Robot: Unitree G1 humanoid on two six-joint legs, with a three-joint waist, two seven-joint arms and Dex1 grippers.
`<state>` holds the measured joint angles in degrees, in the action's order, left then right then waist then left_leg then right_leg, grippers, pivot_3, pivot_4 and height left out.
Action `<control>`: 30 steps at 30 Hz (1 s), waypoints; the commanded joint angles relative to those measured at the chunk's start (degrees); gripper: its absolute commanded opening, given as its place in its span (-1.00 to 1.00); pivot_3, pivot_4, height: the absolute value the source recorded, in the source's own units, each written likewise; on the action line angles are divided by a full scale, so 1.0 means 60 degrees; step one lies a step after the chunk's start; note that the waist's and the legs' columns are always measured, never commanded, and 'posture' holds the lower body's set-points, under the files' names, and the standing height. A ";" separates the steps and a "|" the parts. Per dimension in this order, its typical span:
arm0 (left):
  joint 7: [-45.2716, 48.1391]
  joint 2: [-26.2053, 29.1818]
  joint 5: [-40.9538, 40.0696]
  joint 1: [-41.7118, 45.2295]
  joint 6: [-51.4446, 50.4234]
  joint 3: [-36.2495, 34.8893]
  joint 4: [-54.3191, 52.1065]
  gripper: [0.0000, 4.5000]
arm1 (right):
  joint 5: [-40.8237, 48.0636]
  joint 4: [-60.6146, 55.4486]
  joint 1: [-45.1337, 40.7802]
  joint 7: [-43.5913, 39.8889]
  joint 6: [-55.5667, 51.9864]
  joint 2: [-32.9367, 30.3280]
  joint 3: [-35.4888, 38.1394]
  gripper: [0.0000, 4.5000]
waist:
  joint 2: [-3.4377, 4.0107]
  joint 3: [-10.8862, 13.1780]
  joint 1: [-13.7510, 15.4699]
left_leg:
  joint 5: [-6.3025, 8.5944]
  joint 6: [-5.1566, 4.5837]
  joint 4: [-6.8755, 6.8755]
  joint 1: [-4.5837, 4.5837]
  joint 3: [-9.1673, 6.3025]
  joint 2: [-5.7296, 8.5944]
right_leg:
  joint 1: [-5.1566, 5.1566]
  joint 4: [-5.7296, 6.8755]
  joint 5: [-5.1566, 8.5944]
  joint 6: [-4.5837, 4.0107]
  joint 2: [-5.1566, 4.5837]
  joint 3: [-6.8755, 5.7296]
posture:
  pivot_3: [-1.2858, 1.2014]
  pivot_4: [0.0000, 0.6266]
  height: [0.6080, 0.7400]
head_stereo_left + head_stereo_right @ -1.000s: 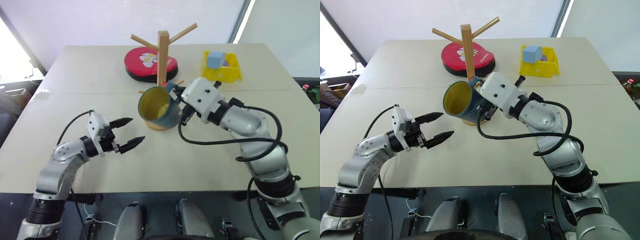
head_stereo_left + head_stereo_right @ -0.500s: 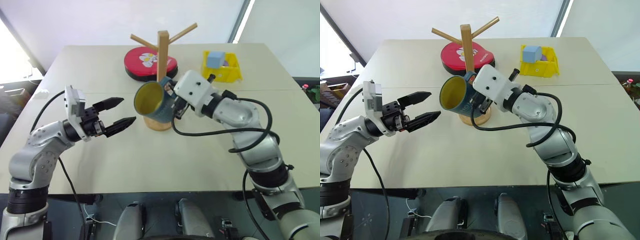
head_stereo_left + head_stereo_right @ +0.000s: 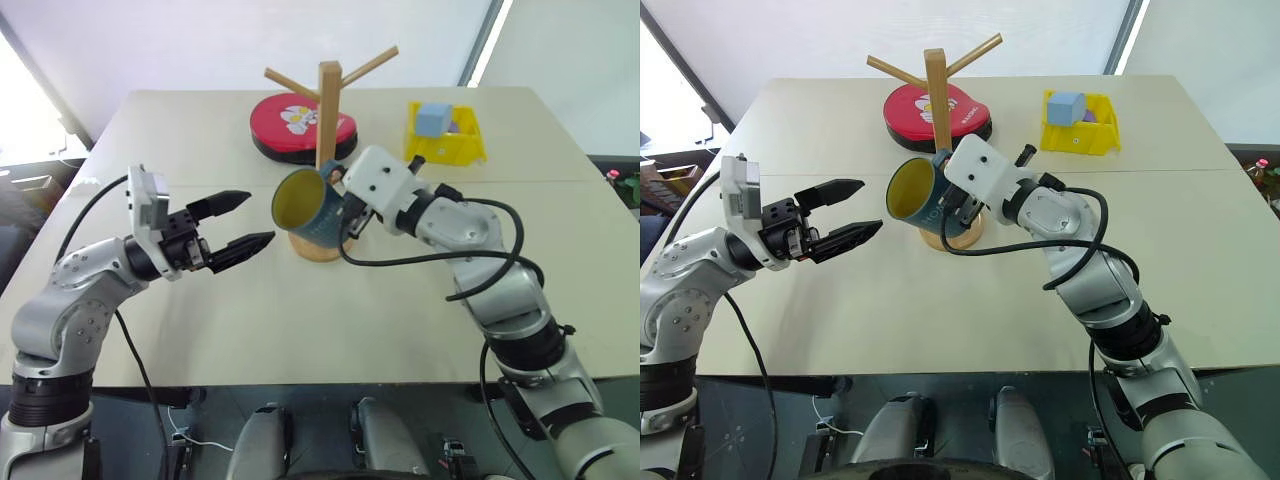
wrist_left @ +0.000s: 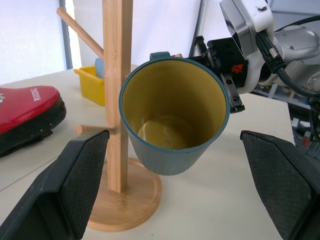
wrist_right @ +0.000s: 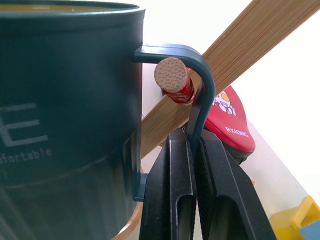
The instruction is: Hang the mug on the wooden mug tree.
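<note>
mug (image 3: 312,208) looks ceramic, rigid, slick, chippable | right hand (image 5: 196,150) pinches its handle beside mug tree (image 3: 327,110) peg | left hand (image 3: 243,220) spread open, empty

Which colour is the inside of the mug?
Yellow; the left wrist view shows the mug inside best.

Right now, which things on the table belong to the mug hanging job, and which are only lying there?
For the job:
- mug, held by its handle in the right gripper
- mug tree
- left gripper, open, near the mug

Lying about:
- red case
- yellow bin with a blue block
</note>
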<state>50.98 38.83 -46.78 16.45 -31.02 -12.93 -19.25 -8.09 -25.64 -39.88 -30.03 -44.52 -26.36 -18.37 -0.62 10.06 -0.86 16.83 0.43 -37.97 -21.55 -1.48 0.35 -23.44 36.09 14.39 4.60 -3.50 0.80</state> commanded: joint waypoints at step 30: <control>-0.2747 -0.1412 0.3274 -0.1712 0.2517 -0.0708 0.2756 1.00 | 0.4218 0.1517 0.5231 -0.1158 0.4161 0.0663 0.5301 0.09 | -0.0010 0.0008 0.0020 | 0.0003 -0.0005 0.0012 0.0014 0.0008 -0.0010 | 0.0009 -0.0011 0.0011 -0.0017 -0.0007 0.0014 | 0.03 -0.52 0.92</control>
<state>35.60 30.97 -28.28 6.90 -17.98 -16.56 -2.56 17.15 -18.22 -8.75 -37.96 -23.56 -23.01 12.58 -0.68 10.11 -0.74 16.85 0.40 -37.89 -21.45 -1.43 0.28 -23.37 36.01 14.46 4.50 -3.55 0.89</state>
